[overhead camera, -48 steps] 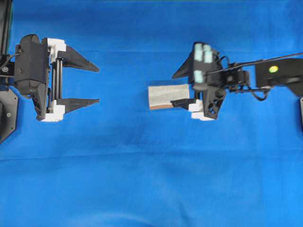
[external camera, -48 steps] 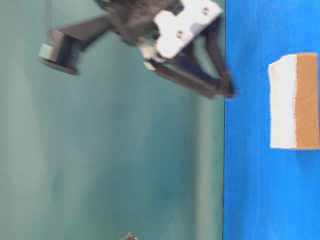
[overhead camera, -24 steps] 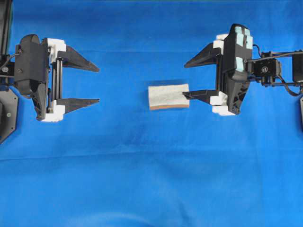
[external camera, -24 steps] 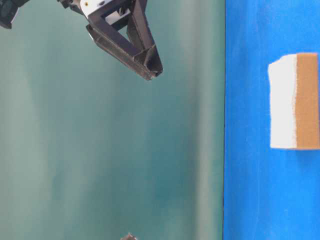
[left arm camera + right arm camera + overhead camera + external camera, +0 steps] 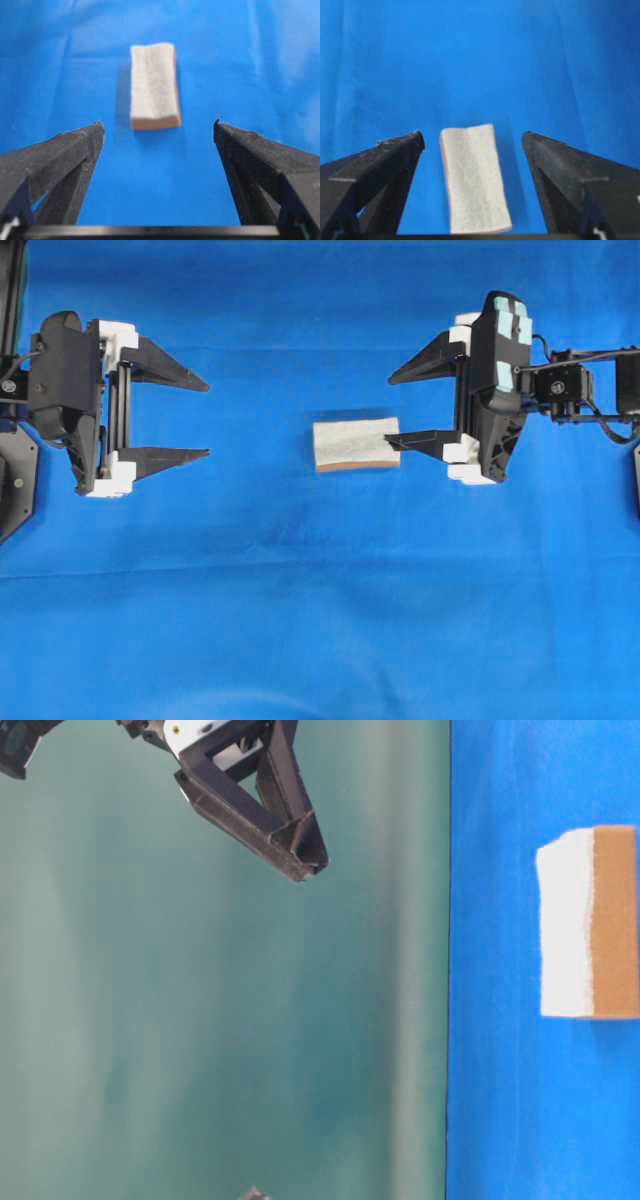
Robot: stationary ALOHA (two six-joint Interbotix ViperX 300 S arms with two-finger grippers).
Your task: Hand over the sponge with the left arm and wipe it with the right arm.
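The small grey-white-topped, orange-brown-backed sponge (image 5: 475, 180) is cut off at the table-level view's right edge; both wrist views crop their 2 black fingers (image 5: 55, 160).

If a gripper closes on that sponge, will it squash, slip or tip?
The sponge looks like soft foam under a fibrous pale pad, so it will probably compress. Its rough top suggests decent grip. Lying flat and low on the blue cloth, it likely won't tip or roll.

L arm (image 5: 65, 400) at the left edge of the overhead view, gripper (image 5: 208, 420) pointing inward, fingers (image 5: 165, 365) spread wide, nothing between them. R arm (image 5: 560, 385) opposite, gripper (image 5: 388, 408) w/ green patches facing it, fingers (image 5: 425, 360) also apart, raised.
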